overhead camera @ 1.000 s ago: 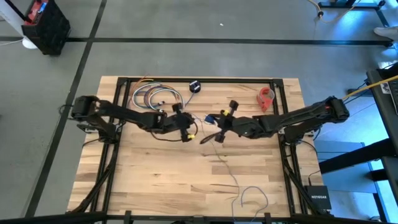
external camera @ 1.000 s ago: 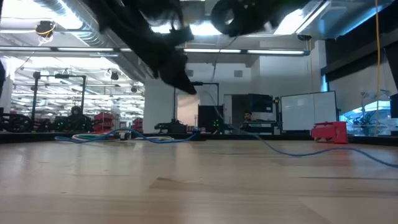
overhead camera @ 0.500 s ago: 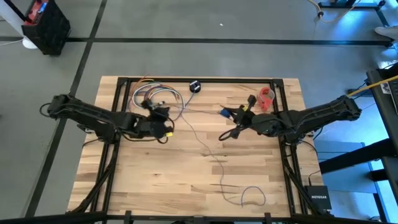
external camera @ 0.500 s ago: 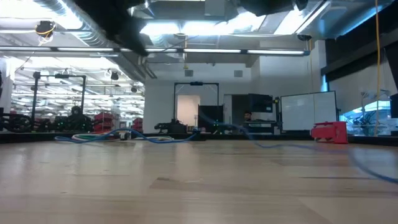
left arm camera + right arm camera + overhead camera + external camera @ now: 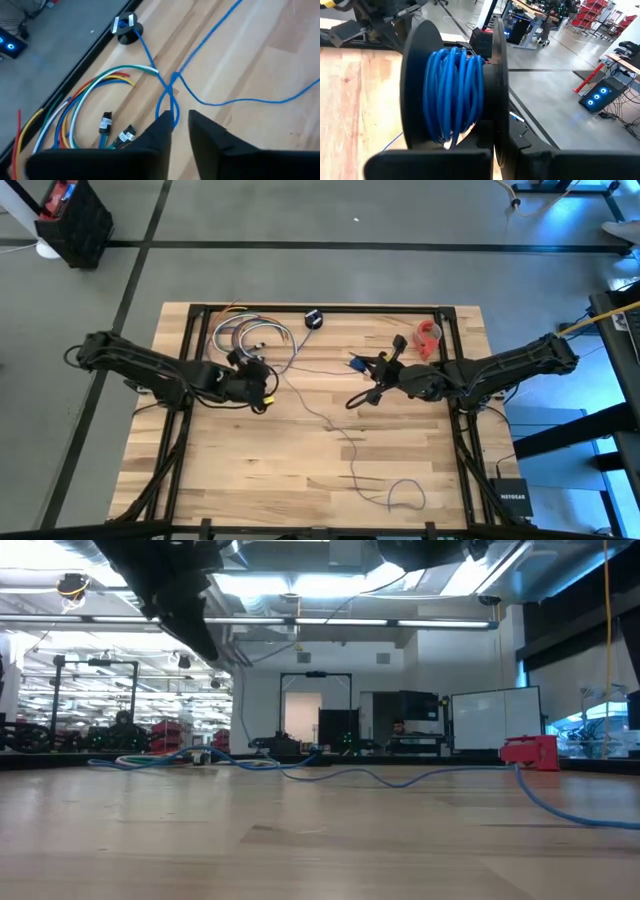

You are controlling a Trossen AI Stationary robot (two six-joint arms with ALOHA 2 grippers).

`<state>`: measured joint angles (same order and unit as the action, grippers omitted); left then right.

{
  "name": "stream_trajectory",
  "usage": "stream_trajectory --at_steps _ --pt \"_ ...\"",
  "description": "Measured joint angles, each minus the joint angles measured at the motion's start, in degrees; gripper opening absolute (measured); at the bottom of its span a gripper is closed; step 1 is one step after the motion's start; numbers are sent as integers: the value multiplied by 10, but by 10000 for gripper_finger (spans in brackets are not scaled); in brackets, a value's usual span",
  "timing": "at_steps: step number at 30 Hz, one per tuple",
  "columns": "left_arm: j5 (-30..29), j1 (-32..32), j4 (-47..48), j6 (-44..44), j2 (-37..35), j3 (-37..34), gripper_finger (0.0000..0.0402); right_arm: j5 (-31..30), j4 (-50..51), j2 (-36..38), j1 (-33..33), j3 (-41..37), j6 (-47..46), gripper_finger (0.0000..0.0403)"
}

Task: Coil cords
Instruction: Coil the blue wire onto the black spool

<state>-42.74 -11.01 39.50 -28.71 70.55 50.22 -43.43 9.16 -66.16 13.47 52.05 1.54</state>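
Though barely visible overhead | R gripper (image 5: 492, 150) clamps cord-wound spool (image 5: 455, 90).

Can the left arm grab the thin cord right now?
Probably yes. The left pincer stands slightly open well above the cord, where the cord crosses over itself on the table. Nothing lies between them, though the colourful cable bundle sits close beside it.

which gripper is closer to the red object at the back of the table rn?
Right. The right gripper sits just in front of the red object, slightly toward centre. The left gripper is across the table, beside the multicoloured cable bundle.
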Motion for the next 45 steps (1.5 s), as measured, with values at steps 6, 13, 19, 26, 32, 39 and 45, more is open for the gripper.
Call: stream_trajectory --at_steps 6,13,19,26,32,39,45 --pt "14 0 0 -9 9 0 127 4 -5 -1 0 0 0 5" --pt "128 -21 29 -41 -9 43 146 4 -8 -3 0 -1 2 5" --pt "86 -39 -138 131 0 45 135 15 -67 -19 -5 -21 16 5" --pt "85 -39 -321 293 36 45 131 95 -177 -59 -12 -46 49 5" --pt "85 -38 -406 390 58 44 131 151 -259 -98 -12 -46 76 5" --pt "104 -39 -448 430 59 44 131 161 -260 -130 -11 -46 70 5" --pt "207 -31 -457 426 59 44 131 167 -265 -137 -11 -46 47 5"
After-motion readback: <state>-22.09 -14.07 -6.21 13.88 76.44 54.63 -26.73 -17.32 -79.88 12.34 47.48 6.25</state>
